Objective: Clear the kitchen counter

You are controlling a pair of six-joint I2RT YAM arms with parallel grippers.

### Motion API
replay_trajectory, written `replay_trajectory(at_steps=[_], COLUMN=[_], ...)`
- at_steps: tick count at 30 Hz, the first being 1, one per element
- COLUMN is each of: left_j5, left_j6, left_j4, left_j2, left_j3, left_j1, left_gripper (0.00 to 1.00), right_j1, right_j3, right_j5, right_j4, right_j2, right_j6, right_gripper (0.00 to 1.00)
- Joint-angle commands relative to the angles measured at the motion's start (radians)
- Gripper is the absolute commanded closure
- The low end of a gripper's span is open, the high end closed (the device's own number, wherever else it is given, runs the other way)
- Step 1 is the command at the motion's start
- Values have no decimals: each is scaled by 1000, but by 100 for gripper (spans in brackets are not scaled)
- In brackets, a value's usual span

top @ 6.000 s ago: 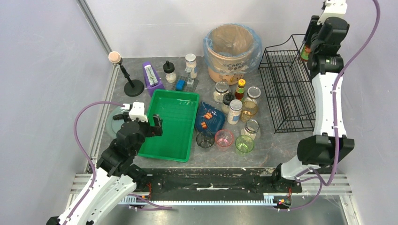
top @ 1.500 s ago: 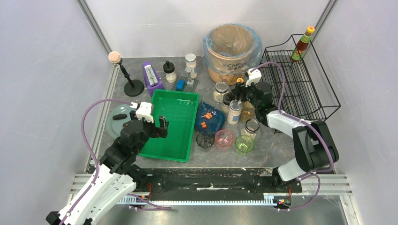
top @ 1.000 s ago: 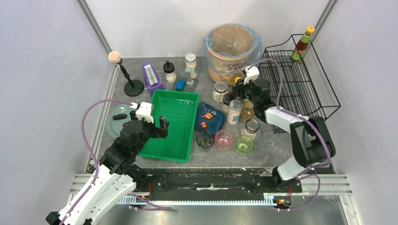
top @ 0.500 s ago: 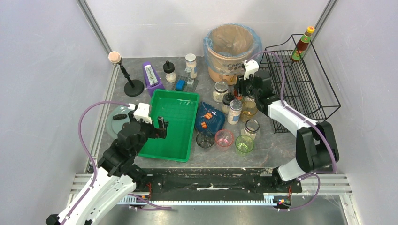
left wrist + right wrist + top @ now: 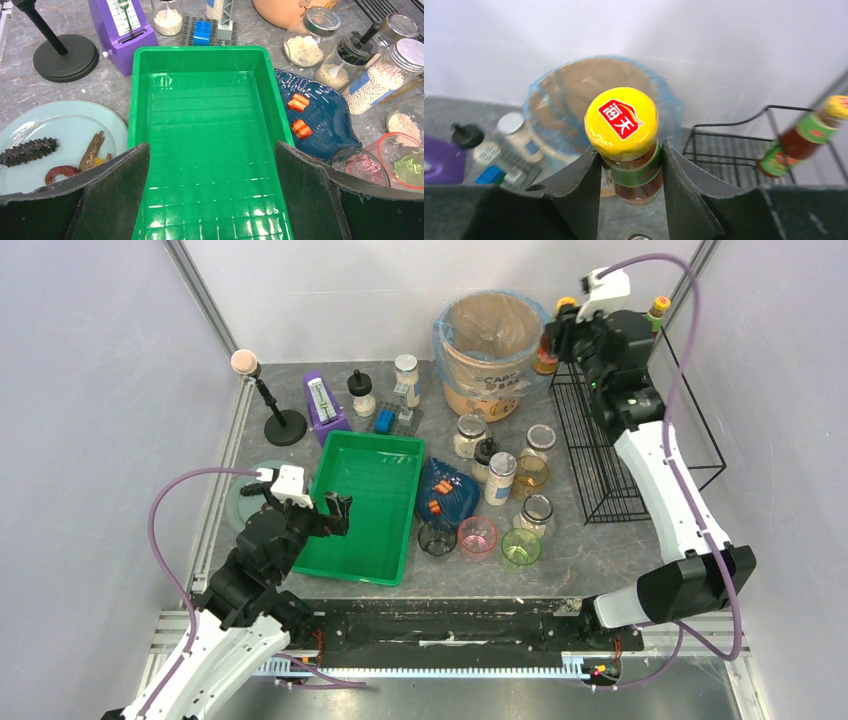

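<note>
The kitchen counter [image 5: 590, 550] is a dark grey mottled top crowded with jars and cups. My right gripper [image 5: 560, 338] is raised high at the back, between the lined bin [image 5: 495, 340] and the black wire rack [image 5: 610, 440]. It is shut on a brown sauce bottle [image 5: 631, 175] with a yellow cap, held just below the cap [image 5: 621, 120]. A second sauce bottle [image 5: 796, 140] stands on the rack's top shelf. My left gripper [image 5: 210, 175] hangs wide open over the near end of the green tray [image 5: 210, 55], with nothing between its fingers.
Glass jars [image 5: 500, 477] and three coloured cups [image 5: 478, 536] stand mid-counter beside a blue plate [image 5: 447, 495]. A pale plate with seafood [image 5: 60, 145] lies left of the tray. A purple metronome [image 5: 122, 25], a black stand [image 5: 65, 55] and toy bricks [image 5: 202, 32] sit behind.
My right gripper has lifted the sauce bottle out of the jar cluster and carried it up and back to the right, towards the rack's top. The left arm has shifted slightly.
</note>
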Motion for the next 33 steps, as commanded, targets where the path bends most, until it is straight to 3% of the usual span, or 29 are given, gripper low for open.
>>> replay_trajectory(at_steps=[1,7,16,27,33], left_j5=[-34,-55,-58,-67,-64], left_j6=[39,44,50,56,58], left_j4=[40,36,41,43,46], left_j2=[-19,-43,-54,-65,-57], left_j3=[2,1,-4,-8,-11], left_j1=[-1,-1,2,10,17], left_gripper=[0,0,0,0,0], right_j1=[-132,-291,-411,-497,-506], right_j3=[139,260,377,362,251], right_j5=[68,61,192,159,154], right_j4=[60,55,66,102,141], right_j2=[-37,23,155,259,279], right_j6=[54,94,110,136,119], right_gripper=[100,100,100,100,100])
